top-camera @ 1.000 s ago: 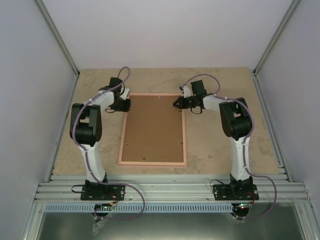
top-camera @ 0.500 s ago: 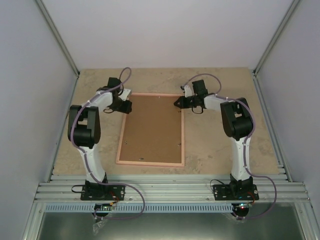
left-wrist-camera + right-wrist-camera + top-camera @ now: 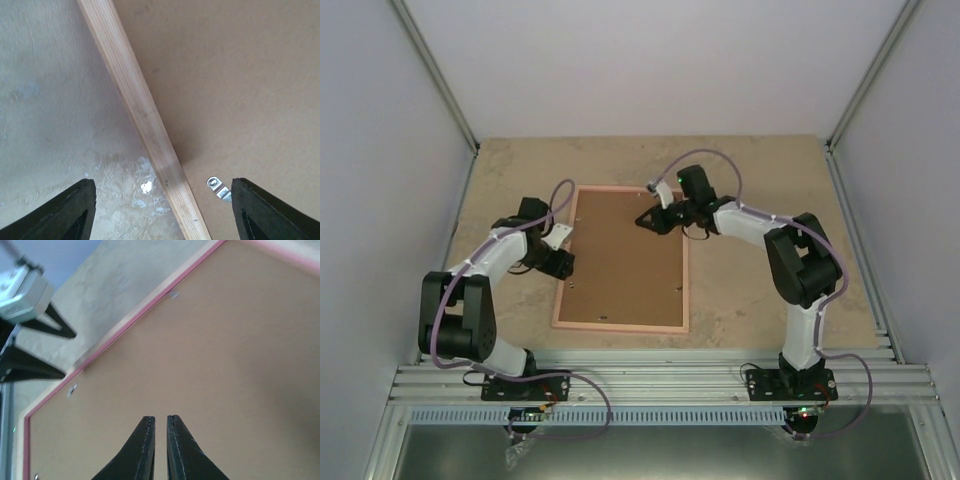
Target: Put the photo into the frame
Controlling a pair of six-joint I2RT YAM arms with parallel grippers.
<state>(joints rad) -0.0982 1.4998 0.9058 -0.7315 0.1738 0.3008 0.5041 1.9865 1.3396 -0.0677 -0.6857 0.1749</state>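
The left claw (image 3: 162,202) has opened wide and slid toward the table's (image 3: 745,300) near edge, and it now straddles the left rail of the thin pink rectangular frame (image 3: 686,285), gripping nothing. The right claw (image 3: 160,422), pinched narrow and empty, has moved over the plain brown backing board (image 3: 625,250) mid-table. The photo is out of sight, probably beneath the board.
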